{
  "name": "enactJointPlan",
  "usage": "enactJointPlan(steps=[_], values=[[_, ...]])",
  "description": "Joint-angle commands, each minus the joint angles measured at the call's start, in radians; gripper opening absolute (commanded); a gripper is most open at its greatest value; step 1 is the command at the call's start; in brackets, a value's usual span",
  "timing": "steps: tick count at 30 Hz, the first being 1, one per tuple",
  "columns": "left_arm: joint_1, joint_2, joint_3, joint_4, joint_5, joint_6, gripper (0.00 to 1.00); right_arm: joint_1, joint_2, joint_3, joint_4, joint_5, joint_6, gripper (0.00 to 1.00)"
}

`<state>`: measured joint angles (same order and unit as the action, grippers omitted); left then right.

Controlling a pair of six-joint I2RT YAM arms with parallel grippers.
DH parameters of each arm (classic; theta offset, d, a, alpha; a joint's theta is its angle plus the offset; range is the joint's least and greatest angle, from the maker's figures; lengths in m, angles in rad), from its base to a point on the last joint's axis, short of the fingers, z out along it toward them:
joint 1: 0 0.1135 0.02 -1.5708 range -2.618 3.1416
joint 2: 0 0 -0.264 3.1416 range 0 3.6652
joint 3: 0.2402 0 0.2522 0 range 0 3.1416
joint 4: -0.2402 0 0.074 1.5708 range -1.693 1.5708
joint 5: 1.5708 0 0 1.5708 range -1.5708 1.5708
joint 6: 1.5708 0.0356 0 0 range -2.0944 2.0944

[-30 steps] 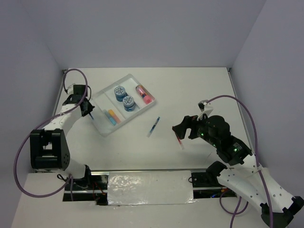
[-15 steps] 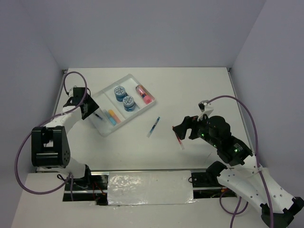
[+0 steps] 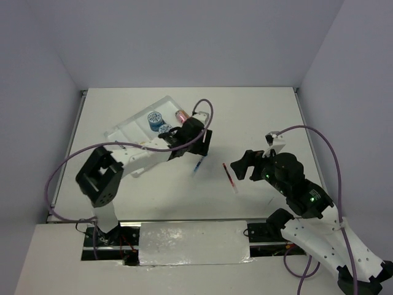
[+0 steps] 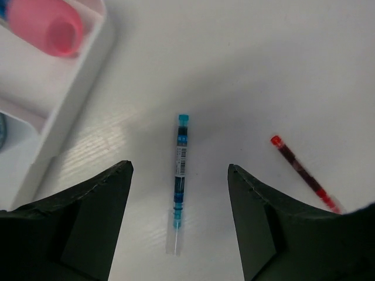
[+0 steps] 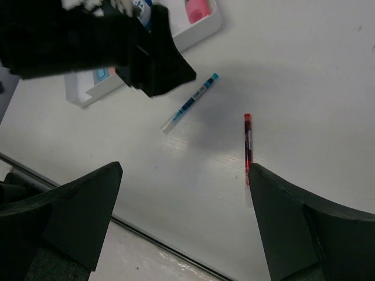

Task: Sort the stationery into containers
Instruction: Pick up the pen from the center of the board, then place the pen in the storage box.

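Left gripper point(image 4: 179, 171), spread wide, above the blue pen point(image 4: 181, 153).
Drop straight, pinch mid-barrel; height over the table point(image 4: 281, 70) is hard to judge. Right gripper point(image 5: 184, 170) spread too.

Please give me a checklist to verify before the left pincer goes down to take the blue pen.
1. Left pincer open: ok, jaws stand wide with nothing between them.
2. Blue pen centred between the fingers, lying across their closing line: ok.
3. Pen apart from the red pen and the tray: ok.
4. Right pincer away from the blue pen: ok, it hovers open near the red pen.
5. Height of the left pincer above the table: cannot tell.
6. Compartment free for pens: cannot tell, the arm hides part of the tray.
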<state>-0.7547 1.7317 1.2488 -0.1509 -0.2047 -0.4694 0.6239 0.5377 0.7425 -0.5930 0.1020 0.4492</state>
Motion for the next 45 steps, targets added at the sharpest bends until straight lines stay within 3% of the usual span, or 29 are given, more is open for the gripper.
enactJointPlan(steps=[1, 7, 15, 20, 22, 23, 27, 31, 35, 36, 38, 42, 45], values=[[-0.032, 0.1, 0.081, -0.065, -0.016, 0.081, 0.79, 0.0, -0.044, 0.057, -0.036, 0.038, 0.0, 0.96], [-0.032, 0.232, 0.176, -0.134, -0.01, 0.098, 0.78, 0.0, -0.05, 0.052, -0.056, 0.03, -0.009, 0.96], [-0.038, 0.27, 0.127, -0.145, -0.005, 0.058, 0.57, 0.002, -0.03, 0.032, -0.031, 0.019, -0.007, 0.96], [-0.047, 0.288, 0.097, -0.148, 0.022, 0.054, 0.52, 0.0, -0.03, 0.023, -0.016, 0.01, -0.003, 0.96], [-0.057, 0.296, 0.097, -0.156, 0.034, 0.054, 0.31, 0.002, -0.03, 0.02, -0.013, 0.01, -0.001, 0.96], [-0.06, 0.293, 0.095, -0.157, 0.037, 0.048, 0.14, 0.002, -0.03, 0.021, -0.016, 0.01, -0.001, 0.96], [-0.074, 0.209, 0.063, -0.144, 0.054, 0.041, 0.0, 0.002, -0.027, 0.029, -0.014, 0.011, -0.006, 0.96], [-0.074, 0.083, 0.054, -0.18, 0.022, 0.04, 0.0, 0.0, -0.024, 0.031, -0.01, 0.005, -0.009, 0.97], [-0.042, -0.12, 0.023, -0.272, -0.194, -0.085, 0.0, 0.002, -0.018, 0.017, 0.007, 0.004, -0.015, 0.97], [0.012, -0.159, -0.001, -0.286, -0.284, -0.119, 0.0, 0.002, -0.007, 0.012, 0.013, -0.002, -0.02, 0.97], [0.102, -0.278, -0.105, -0.286, -0.326, -0.237, 0.0, 0.002, 0.007, 0.0, 0.033, -0.016, -0.023, 0.97], [0.451, -0.446, -0.305, -0.129, -0.236, -0.343, 0.04, 0.002, 0.05, -0.014, 0.053, -0.047, -0.035, 0.97], [0.595, -0.439, -0.335, -0.064, -0.172, -0.373, 0.11, 0.002, 0.067, -0.023, 0.064, -0.051, -0.046, 0.96]])
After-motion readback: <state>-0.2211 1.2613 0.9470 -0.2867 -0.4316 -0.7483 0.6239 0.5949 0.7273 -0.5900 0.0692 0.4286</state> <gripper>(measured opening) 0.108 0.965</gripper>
